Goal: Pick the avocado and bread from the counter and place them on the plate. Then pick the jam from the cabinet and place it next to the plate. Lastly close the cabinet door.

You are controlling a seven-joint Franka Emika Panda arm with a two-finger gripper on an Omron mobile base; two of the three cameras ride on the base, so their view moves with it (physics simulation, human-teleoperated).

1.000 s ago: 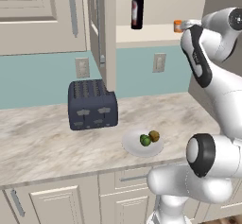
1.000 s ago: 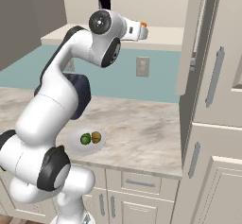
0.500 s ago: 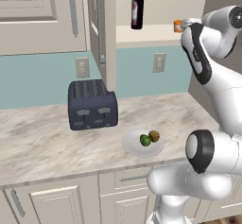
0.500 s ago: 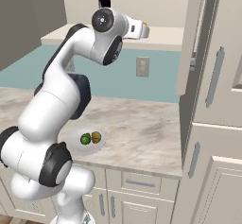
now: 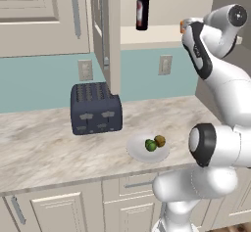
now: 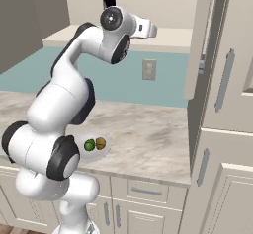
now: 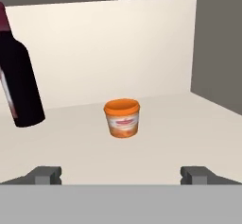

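Note:
The orange jam [image 7: 122, 118] jar stands upright on the pale shelf of the cabinet [image 5: 152, 34], straight ahead of my gripper [image 7: 122, 176]. The gripper is open, its fingertips [image 7: 47, 175] wide apart, short of the jar and holding nothing. My hand [image 6: 148, 29] is raised to shelf height at the open cabinet. Down on the counter [image 5: 44, 148], the white plate [image 5: 137, 150] holds the green avocado [image 5: 150, 145] and the brown bread [image 5: 160, 140] side by side. They also show in the right base view as avocado [image 6: 89, 145] and bread [image 6: 100, 142].
A tall dark wine bottle [image 7: 19, 76] stands on the same shelf, left of the jam in the hand view. The cabinet door [image 5: 110, 30] hangs open over the counter. A dark toaster [image 5: 95, 107] sits left of the plate. A tall cabinet [image 6: 222, 104] bounds the right.
The hand has crept slightly nearer the shelf and the jam, with its jaws still wide. The plate, avocado, bread and door have not moved.

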